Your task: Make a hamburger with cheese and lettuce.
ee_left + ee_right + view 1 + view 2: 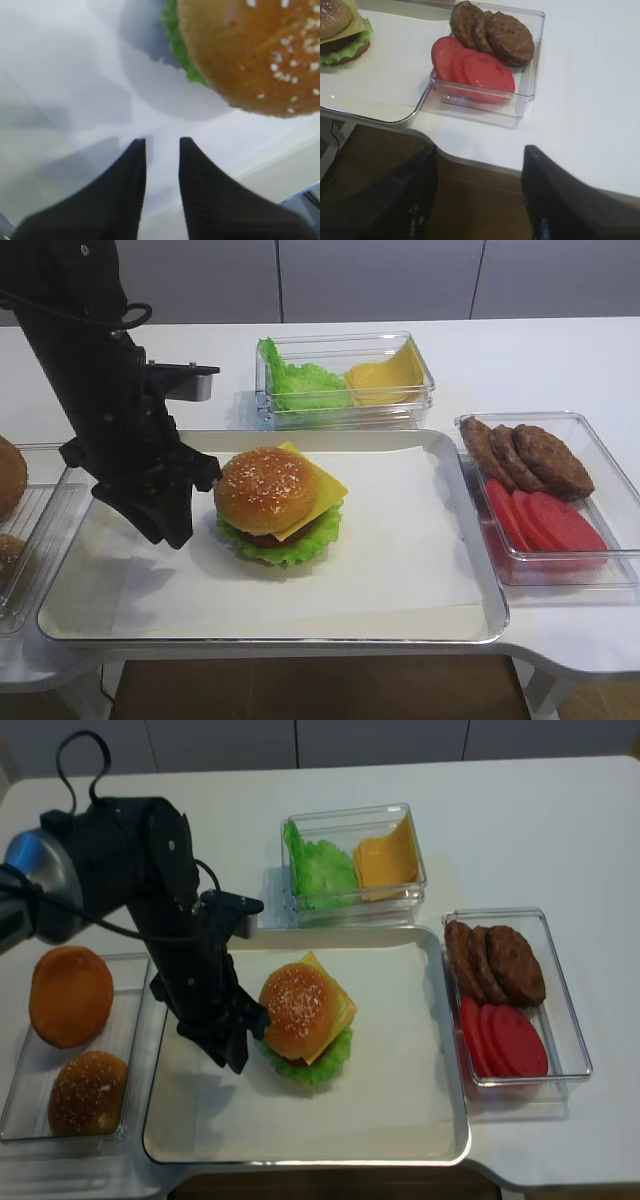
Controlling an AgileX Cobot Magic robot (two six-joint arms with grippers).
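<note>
The hamburger [268, 502] stands on the paper-lined silver tray [460, 630], near its middle. It has a sesame bun top, the yellow cheese [325, 485] with a corner sticking out to the right, a patty, and the ruffled green lettuce [290, 548] underneath. My left gripper [172, 535] hangs just left of the hamburger above the paper; in the left wrist view [162, 142] its jaws are slightly apart and empty, with the bun [255, 50] ahead to the right. My right gripper [479, 150] is open and empty over the table's front edge, out of both high views.
A clear box of green leaves and yellow slices [345, 380] stands behind the tray. A clear box of brown patties and tomato slices [540, 490] stands right of it. A clear box with two loose buns [70, 995] stands at the left.
</note>
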